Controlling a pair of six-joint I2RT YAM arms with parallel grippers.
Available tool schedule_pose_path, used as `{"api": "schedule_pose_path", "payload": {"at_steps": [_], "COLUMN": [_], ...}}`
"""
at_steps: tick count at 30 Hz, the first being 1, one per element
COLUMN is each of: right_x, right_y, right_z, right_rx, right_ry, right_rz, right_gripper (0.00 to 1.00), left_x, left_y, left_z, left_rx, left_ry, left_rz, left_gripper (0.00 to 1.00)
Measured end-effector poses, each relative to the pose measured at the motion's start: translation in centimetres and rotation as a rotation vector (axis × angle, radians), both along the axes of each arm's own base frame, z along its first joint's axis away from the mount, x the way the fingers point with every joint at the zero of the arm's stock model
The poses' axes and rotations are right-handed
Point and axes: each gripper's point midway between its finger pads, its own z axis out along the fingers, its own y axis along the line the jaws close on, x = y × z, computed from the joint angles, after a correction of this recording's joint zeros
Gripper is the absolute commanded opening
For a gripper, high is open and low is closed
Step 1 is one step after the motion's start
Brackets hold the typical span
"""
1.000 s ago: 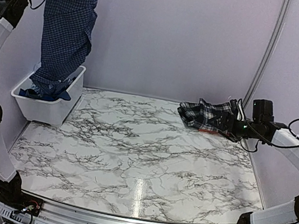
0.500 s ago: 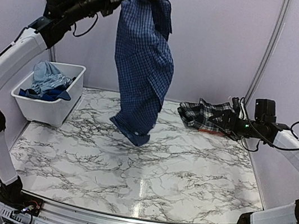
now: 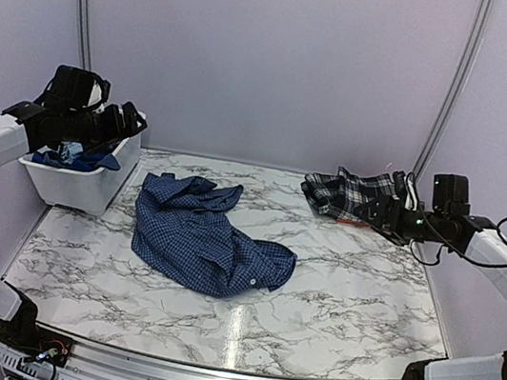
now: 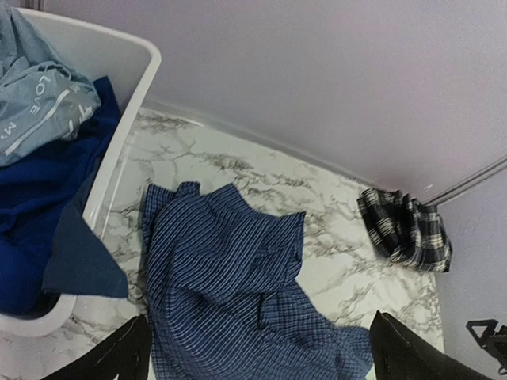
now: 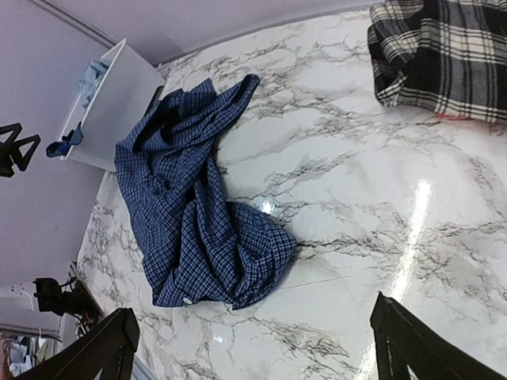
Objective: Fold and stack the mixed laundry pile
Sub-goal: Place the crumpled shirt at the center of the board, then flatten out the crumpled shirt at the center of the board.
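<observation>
The navy small-check shirt (image 3: 203, 235) (image 4: 230, 293) (image 5: 198, 222) lies crumpled on the marble table, left of centre, with no gripper touching it. My left gripper (image 3: 127, 122) (image 4: 261, 356) hangs open and empty over the white bin's right rim. The bin (image 3: 76, 186) (image 4: 139, 71) holds a light blue T-shirt (image 4: 40, 103) and a royal blue garment (image 4: 32, 214). A black-and-white plaid piece (image 3: 349, 194) (image 5: 444, 55) lies bunched at the back right. My right gripper (image 3: 383, 211) (image 5: 253, 348) stands open at its right edge, nothing between its fingers.
The bin (image 5: 119, 103) stands at the table's back left corner against the wall. Lilac walls close in the back and both sides. Bare marble (image 3: 333, 299) stretches across the front and right of the table.
My left gripper opened and let go of the navy shirt, which dropped from the air onto the table. The left arm swung down to the bin. The right arm stayed put.
</observation>
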Motion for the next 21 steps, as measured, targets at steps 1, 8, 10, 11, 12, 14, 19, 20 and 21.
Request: {"api": "schedule_pose_path", "payload": {"at_steps": [1,8,10,11,12,14,19,20,21], "right_x": [-0.3,-1.2,-0.9,-0.7,-0.4,0.7,4.2,5.1,5.8], "right_y": [0.5,7.1,8.9,9.5,10.4,12.0,15.4,16.2,16.8], "right_z": [-0.5,-5.9,-7.7,-8.3,-8.9,-9.7,-10.9,-11.4,-11.8], "right_rx": [-0.004,-0.065,-0.107,-0.122,-0.144,-0.184,-0.287,-0.32,-0.347], "right_ry": [0.012,0.152,0.189,0.197,0.204,0.198,0.146,0.131,0.122], "right_rz": [0.015,0.19,0.226,0.238,0.25,0.272,0.302,0.309,0.314], "right_gripper": [0.96,0.89,0.87,0.87,0.86,0.85,0.84,0.84,0.83], "left_x": [-0.6,-3.0,-3.2,-3.2,-3.3,-2.8,2.0,3.2,4.2], "left_y": [0.1,-3.6,-5.1,-5.6,-6.1,-7.0,-9.7,-10.3,-10.7], "left_z": [-1.0,-7.4,-9.8,-10.7,-11.9,-13.9,-14.9,-14.8,-14.7], "left_rx": [0.033,0.178,0.221,0.236,0.259,0.31,0.411,0.431,0.445], "left_ry": [0.021,0.162,0.213,0.231,0.26,0.314,0.317,0.302,0.29], "left_rz": [-0.006,-0.177,-0.232,-0.249,-0.269,-0.302,-0.333,-0.337,-0.337], "left_gripper": [0.99,0.99,0.99,0.99,0.99,0.99,0.99,0.99,0.99]}}
